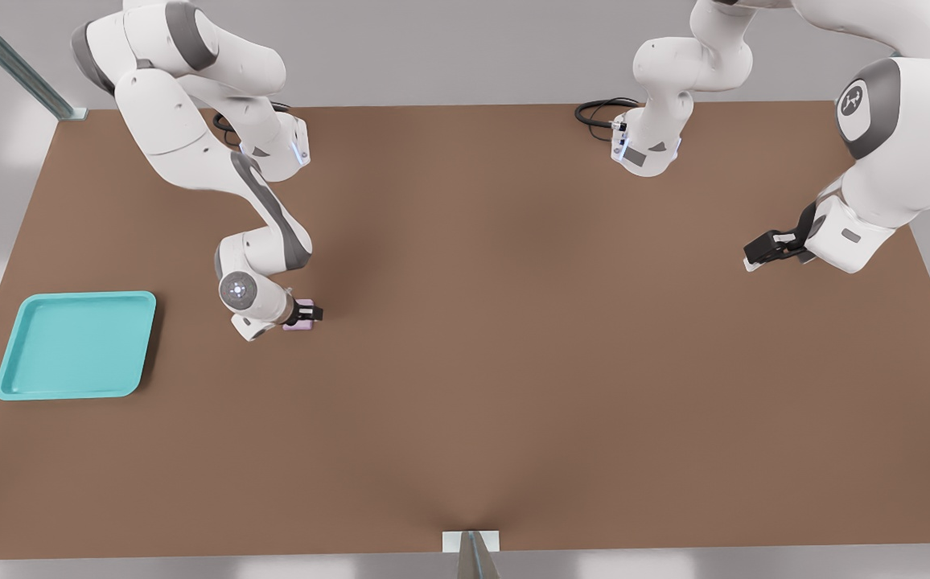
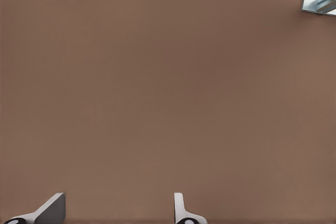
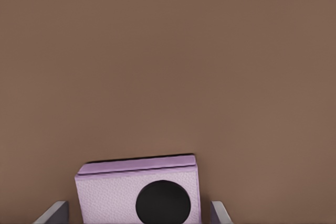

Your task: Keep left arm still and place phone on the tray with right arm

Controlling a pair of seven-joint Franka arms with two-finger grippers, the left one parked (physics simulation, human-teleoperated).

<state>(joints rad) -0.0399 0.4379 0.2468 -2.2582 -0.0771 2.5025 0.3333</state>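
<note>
Gripper [image 1: 310, 312] low at the table [image 1: 513, 362], fingers straddling the phone [image 1: 301, 315] w/ small gaps, not clamped. Tray [image 1: 30, 392], well left, holds nothing. Grasp, lift, carry all left.

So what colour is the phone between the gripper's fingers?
Pale pink phone, clearest in the right wrist view, at the gripper.

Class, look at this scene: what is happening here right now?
The right arm's gripper is down at the brown table with the pink phone between its fingers, one on each side. The turquoise tray lies apart from it, toward the front view's left, with nothing in it. The phone is not yet on the tray.
</note>
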